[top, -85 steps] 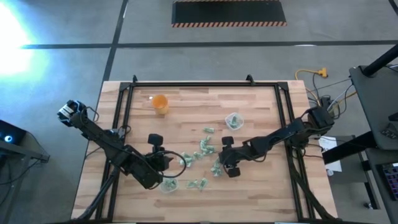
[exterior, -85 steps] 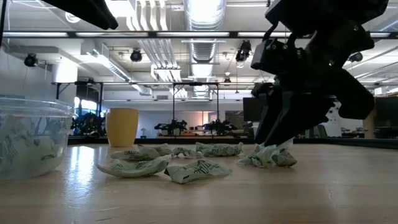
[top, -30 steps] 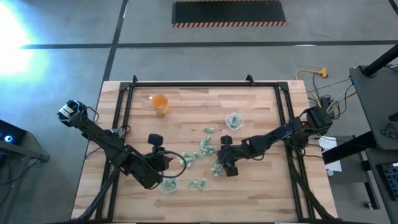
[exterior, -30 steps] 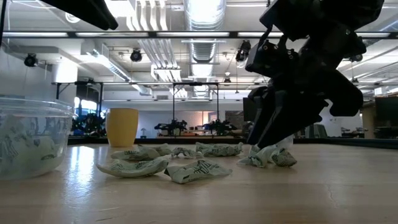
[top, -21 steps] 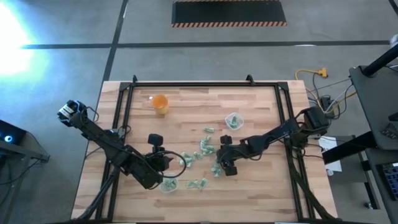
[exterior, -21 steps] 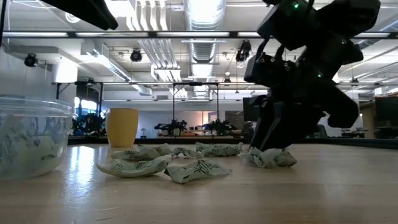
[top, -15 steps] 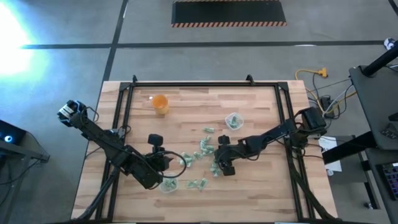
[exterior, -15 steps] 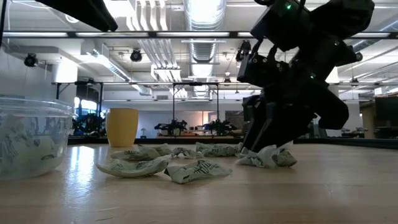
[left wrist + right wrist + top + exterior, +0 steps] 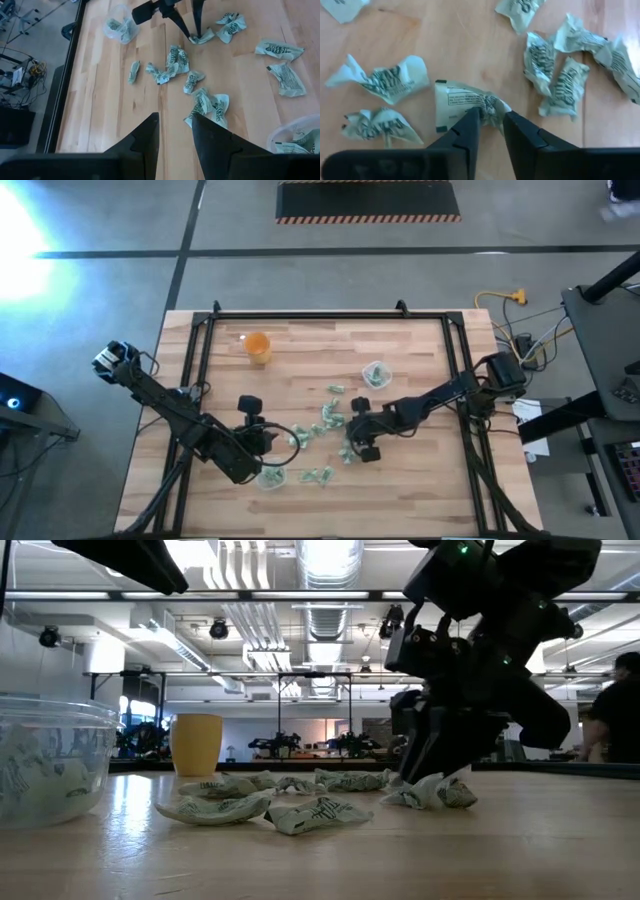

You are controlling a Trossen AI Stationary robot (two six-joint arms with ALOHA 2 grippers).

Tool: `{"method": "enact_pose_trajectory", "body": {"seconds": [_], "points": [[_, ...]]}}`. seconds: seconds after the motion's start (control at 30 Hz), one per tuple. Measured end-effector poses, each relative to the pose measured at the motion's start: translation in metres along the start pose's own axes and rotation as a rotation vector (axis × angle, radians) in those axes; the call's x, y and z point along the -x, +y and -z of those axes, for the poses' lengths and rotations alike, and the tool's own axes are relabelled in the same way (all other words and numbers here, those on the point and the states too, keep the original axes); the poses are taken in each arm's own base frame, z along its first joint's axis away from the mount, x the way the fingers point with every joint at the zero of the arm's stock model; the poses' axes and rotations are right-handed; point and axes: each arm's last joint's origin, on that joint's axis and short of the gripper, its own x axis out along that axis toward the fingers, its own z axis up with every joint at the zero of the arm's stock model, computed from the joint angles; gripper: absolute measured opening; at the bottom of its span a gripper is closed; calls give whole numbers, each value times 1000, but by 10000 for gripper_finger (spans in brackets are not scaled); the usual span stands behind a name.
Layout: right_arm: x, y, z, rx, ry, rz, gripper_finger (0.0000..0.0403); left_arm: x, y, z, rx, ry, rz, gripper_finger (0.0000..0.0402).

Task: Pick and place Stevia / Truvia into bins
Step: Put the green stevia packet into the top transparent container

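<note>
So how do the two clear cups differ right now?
The near cup sits toward the table's front beside the left gripper; the far cup stands toward the back, beyond the right gripper. Loose sachets lie right beside the near cup; the far cup stands apart from the scatter. Both are clear, upright and already hold a few sachets.

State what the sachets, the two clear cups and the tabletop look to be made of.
Sachets: thin matte paper, judging by the sharp crumples and printed text. Cups: clear, slightly cloudy plastic, probably; the sachets inside show through. Tabletop: light wood in glued strips, grain visible, with a faint sheen in the low view.
</note>
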Motion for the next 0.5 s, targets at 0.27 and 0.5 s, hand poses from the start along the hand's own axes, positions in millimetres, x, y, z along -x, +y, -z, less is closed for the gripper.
{"method": "enact_pose_trajectory", "body": {"seconds": [0.27,0.5], "points": [[15,-2,-6,-1,-30,3,30,0,0,0,0,0,0,99],[20,-3,-7,20,-40,3,26,0,0,0,-2,0,1,99]]}}
